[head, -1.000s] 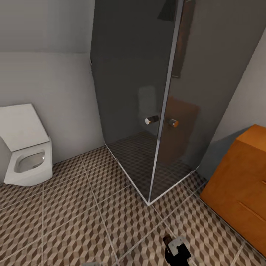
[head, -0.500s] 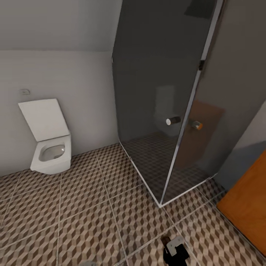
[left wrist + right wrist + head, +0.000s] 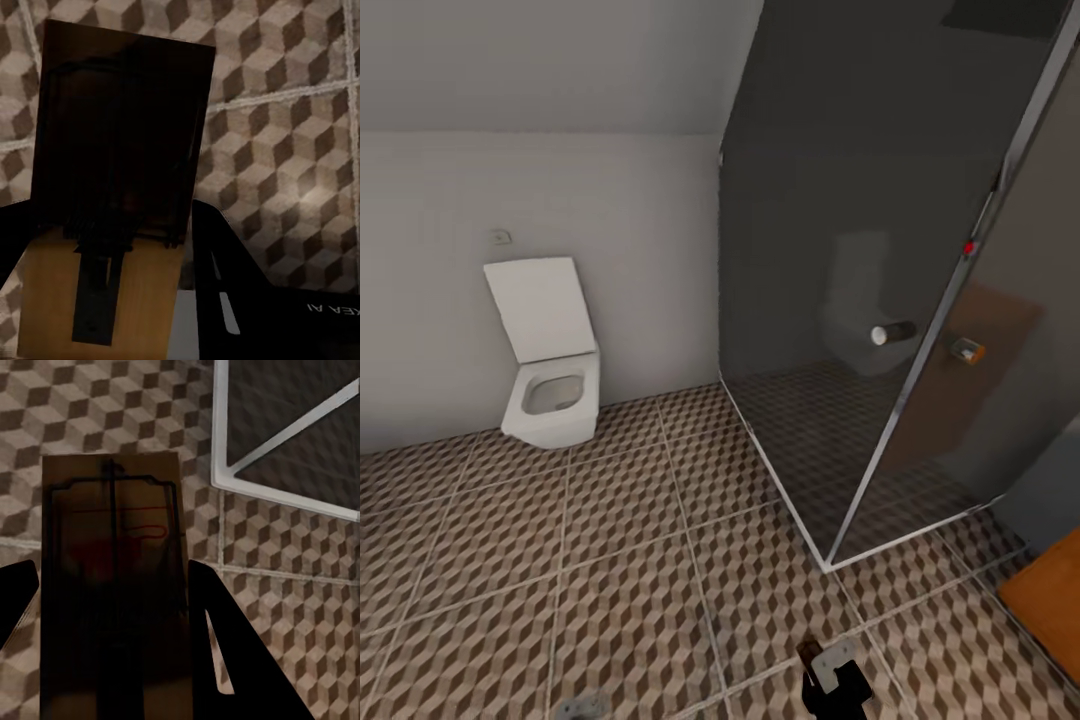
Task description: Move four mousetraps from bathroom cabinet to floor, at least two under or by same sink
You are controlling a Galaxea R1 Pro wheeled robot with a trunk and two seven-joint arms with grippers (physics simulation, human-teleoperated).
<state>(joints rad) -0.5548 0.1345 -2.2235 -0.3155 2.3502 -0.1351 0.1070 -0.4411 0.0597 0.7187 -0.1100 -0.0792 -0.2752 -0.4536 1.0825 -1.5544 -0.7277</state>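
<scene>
Two traps in transit: left hand (image 3: 112, 300) clamps a trap (image 3: 120, 142), right hand (image 3: 112, 660) clamps another (image 3: 112, 577), long axes along the fingers. Floor (image 3: 610, 540) directly below; cabinet (image 3: 1050, 600) at 4 o'clock.

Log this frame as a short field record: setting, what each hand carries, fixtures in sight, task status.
setting: bathroom floor, cube-pattern tiles
left hand: shut on a mousetrap, held above the tiles
right hand: shut on a second mousetrap, shower frame corner behind it
fixtures: white toilet with lid up, dark glass shower enclosure
cabinet: orange corner at the head view's right edge
task status: both traps carried, none seen lying on the floor
</scene>
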